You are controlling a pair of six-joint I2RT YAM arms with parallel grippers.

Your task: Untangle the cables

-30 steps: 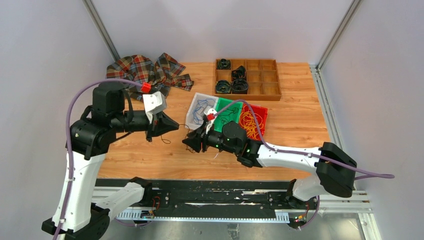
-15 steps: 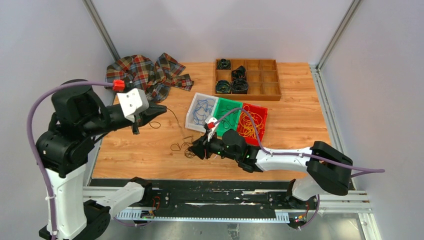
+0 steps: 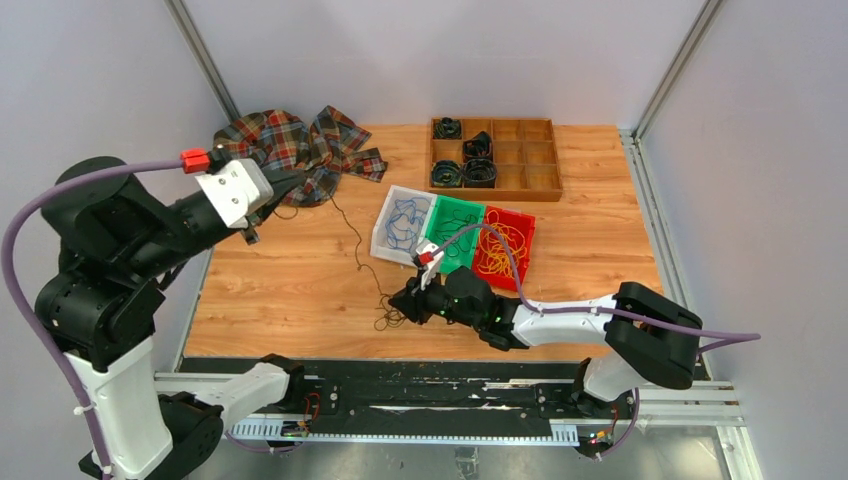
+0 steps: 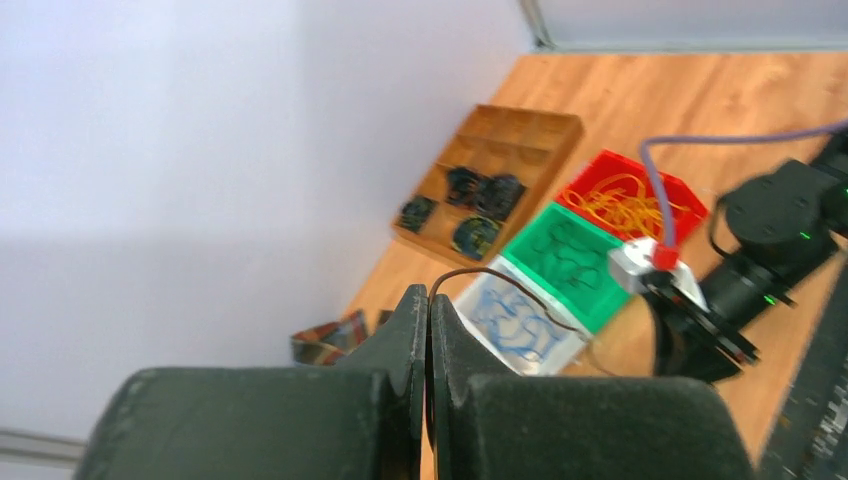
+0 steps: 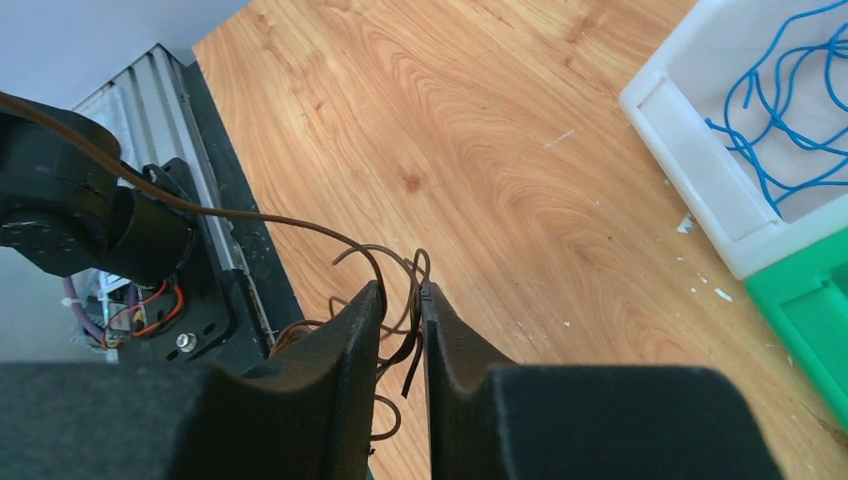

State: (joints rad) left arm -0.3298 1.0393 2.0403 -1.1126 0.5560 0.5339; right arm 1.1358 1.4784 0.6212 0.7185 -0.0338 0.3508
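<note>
A thin dark brown cable [image 3: 352, 235] stretches across the wood from the back left to a small tangled clump [image 3: 385, 318] near the front edge. My left gripper [image 3: 282, 186] is raised beside the plaid cloth. In the left wrist view this gripper [image 4: 429, 298] is shut on the cable [image 4: 510, 290], which arcs away from its tips. My right gripper [image 3: 402, 300] lies low at the clump. In the right wrist view its jaws [image 5: 400, 290] stand a narrow gap apart, with loose loops of the clump [image 5: 404, 262] between them and one long strand [image 5: 260, 218] running off left.
Three bins stand mid-table: white [image 3: 380, 235] with blue strands, green [image 3: 470, 208] with black ones, red [image 3: 530, 225] with orange ones. A wooden compartment tray [image 3: 540, 155] holds black coiled rolls at the back. Plaid cloth [image 3: 300, 145] lies back left. The black rail [image 3: 400, 385] borders the near edge.
My left gripper has swung up and back to the left, drawing the cable out long. My right gripper has slid toward the near edge with the clump, and its jaws have narrowed.
</note>
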